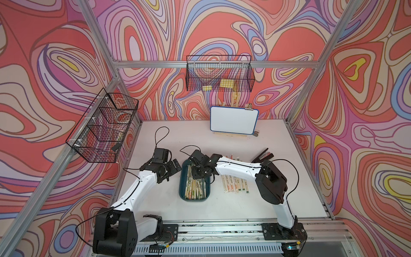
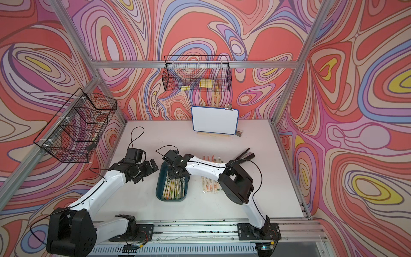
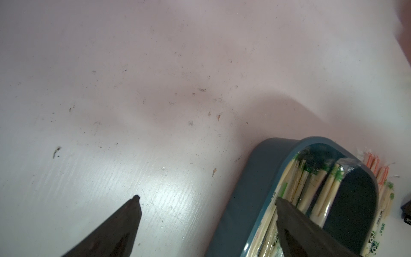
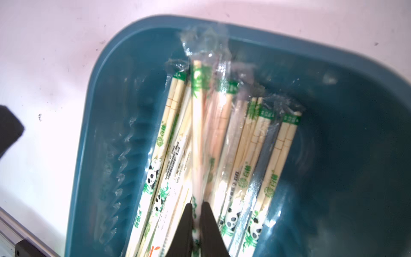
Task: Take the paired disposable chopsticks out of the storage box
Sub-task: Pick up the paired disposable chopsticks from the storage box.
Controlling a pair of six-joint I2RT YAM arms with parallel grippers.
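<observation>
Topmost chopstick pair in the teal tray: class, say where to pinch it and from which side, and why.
Pinch the topmost pair across its narrow width, from above: it lies lengthwise on the pile, and the tray walls block its sides.

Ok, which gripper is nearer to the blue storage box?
Right. The right gripper is over the storage box, shut on one chopstick pair; the left gripper hangs open beside it, above the table.

Sleeved paired disposable chopsticks (image 4: pixel 222 138) heaped lengthwise in shallow teal storage box (image 4: pixel 333 133), further pairs (image 1: pixel 233 183) lying just beside it
</observation>
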